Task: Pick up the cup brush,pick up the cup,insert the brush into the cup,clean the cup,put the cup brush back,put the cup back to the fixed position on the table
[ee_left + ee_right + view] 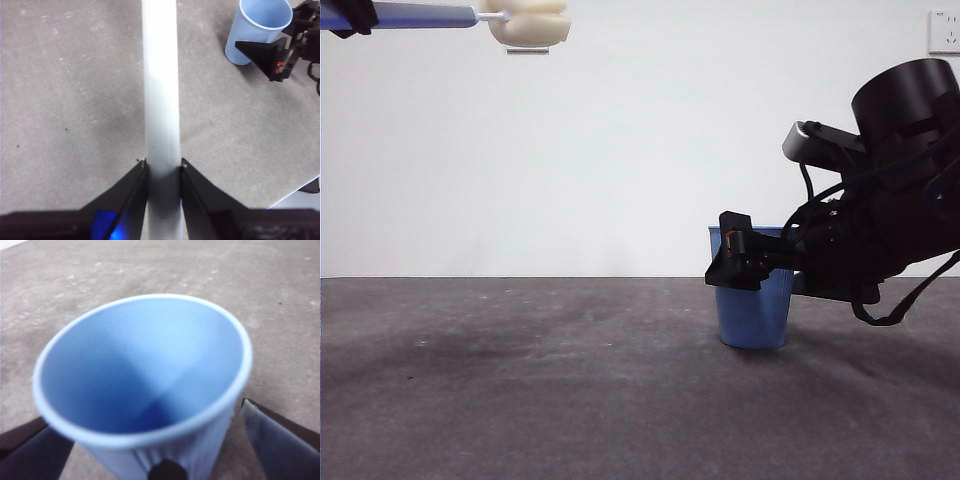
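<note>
Lab-like test bench, bare white wall [650, 150], wall socket [943, 32], grey table [520, 380]

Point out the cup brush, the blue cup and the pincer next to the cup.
cup brush [530, 22], front view: cream sponge head.
blue cup [752, 318], front view: ribbed wall below the pincer.
right pincer [735, 262], front view: black jaws straddling the cup's rim end.

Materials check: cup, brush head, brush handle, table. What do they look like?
Cup: likely thin plastic, blue, matte; fine vertical ribs, thin rolled rim.
Brush head: looks like foam sponge, cream, rounded, soft-edged lobes.
Brush handle: probably smooth plastic, pale grey, flat; glossy highlight along it.
Table: dark grey, matte, mottled with pale specks; material unclear, possibly laminate or mat.
</note>
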Available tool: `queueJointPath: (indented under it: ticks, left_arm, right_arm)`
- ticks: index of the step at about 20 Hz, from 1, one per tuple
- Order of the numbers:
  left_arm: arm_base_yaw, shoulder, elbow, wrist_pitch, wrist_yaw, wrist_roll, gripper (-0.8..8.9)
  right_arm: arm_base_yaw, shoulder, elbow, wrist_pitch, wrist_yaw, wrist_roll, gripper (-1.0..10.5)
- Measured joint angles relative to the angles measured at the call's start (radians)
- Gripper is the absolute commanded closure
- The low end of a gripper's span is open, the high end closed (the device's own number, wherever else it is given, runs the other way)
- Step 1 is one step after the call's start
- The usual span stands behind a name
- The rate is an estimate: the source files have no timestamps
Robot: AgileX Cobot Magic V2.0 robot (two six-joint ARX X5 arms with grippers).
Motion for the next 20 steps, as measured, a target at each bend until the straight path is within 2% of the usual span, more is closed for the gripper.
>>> queueJointPath:
  ticks: [1, 3, 6, 8, 12, 15, 18, 20]
  left_arm:
    - [0.0, 0.0, 0.0, 0.0, 0.0, 0.0, 8.22]
    - [0.0, 0.0, 0.0, 0.0, 0.0, 0.0, 8.22]
    - [0.0, 0.0, 0.0, 0.0, 0.0, 0.0, 8.22]
    - [0.0, 0.0, 0.0, 0.0, 0.0, 0.0, 8.22]
    - [0.0, 0.001, 0.0, -0.014, 0.0, 0.009, 8.22]
    - [0.0, 0.026, 0.0, -0.063, -0.022, 0.069, 8.22]
    - [0.0, 0.075, 0.0, -0.08, -0.023, 0.158, 8.22]
    - [0.0, 0.108, 0.0, -0.08, -0.022, 0.211, 8.22]
  right_arm:
    - [0.0, 0.005, 0.01, 0.0, 0.0, 0.0, 4.7]
    - [0.0, 0.005, 0.024, 0.005, 0.0, 0.0, 6.4]
    - [0.0, 0.005, 0.031, 0.006, 0.0, 0.0, 7.9]
    - [0.0, 0.005, 0.032, 0.002, 0.0, 0.0, 9.4]
    - [0.003, -0.013, 0.034, -0.037, 0.0, 0.0, 9.6]
    - [0.034, -0.137, 0.034, -0.236, 0.002, -0.024, 9.6]
    - [0.076, -0.332, 0.035, -0.476, 0.007, -0.096, 9.6]
    - [0.104, -0.442, 0.056, -0.693, 0.054, -0.151, 9.6]
